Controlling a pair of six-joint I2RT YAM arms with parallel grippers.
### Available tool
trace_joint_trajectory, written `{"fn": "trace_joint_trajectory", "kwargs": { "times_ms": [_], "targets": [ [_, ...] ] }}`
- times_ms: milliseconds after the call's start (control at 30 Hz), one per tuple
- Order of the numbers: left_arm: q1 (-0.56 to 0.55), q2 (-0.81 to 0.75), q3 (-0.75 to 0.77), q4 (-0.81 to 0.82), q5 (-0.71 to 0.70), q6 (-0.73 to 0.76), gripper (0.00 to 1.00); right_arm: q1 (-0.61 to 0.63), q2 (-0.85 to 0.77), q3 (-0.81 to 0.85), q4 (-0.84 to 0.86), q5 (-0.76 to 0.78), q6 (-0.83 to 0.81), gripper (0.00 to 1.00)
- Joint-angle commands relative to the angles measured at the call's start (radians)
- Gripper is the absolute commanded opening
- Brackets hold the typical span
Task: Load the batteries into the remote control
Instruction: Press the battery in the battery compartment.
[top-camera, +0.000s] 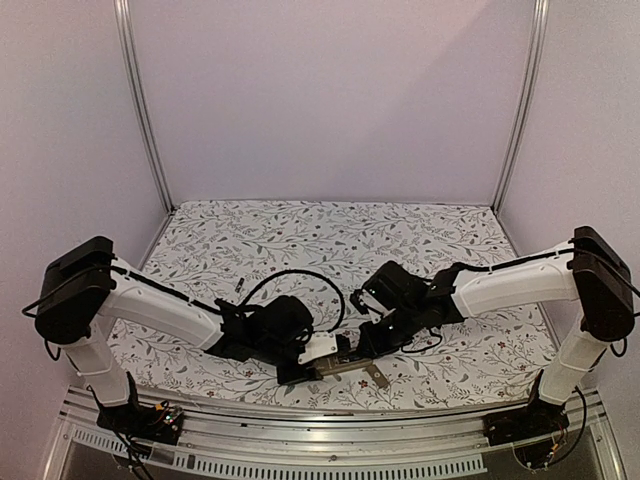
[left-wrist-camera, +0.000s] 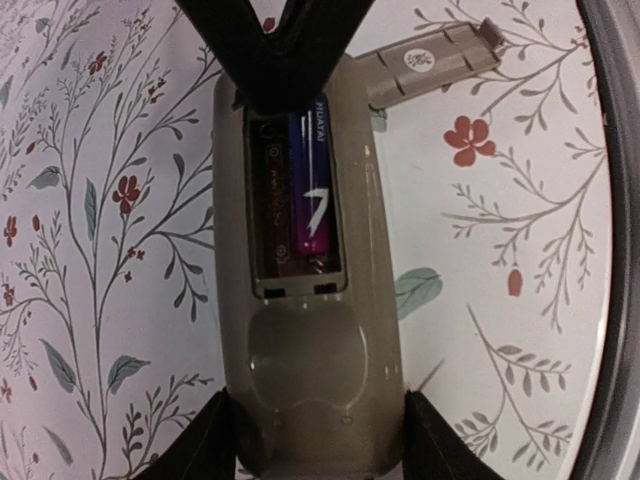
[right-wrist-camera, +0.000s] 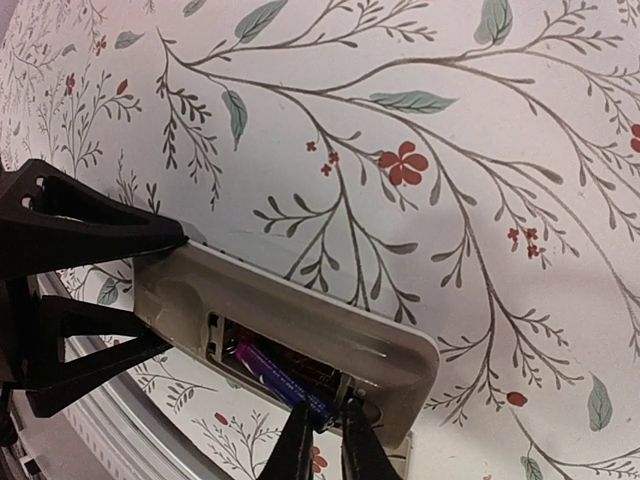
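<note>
The remote control lies back up near the table's front edge. My left gripper is shut on its sides at one end. In the open recess lies a blue and purple battery, its far end tilted up. My right gripper pinches that raised end between its nearly closed fingertips. The slot beside it looks dark with faint print; I cannot tell whether a second battery lies there.
The small flat grey cover piece lies on the flowered cloth just past the remote's far end. The metal rail of the table's front edge runs close below both grippers. A black cable loops behind the left arm.
</note>
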Motion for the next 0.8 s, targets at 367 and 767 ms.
{"fn": "trace_joint_trajectory", "kwargs": {
  "times_ms": [367, 767],
  "targets": [
    [-0.008, 0.063, -0.011, -0.098, -0.022, 0.002, 0.50, 0.004, 0.038, 0.002, 0.014, -0.056, 0.002, 0.06],
    [-0.006, 0.063, -0.010, -0.099, -0.022, 0.003, 0.50, 0.004, 0.049, 0.031, -0.038, -0.010, -0.087, 0.11]
  ]
}}
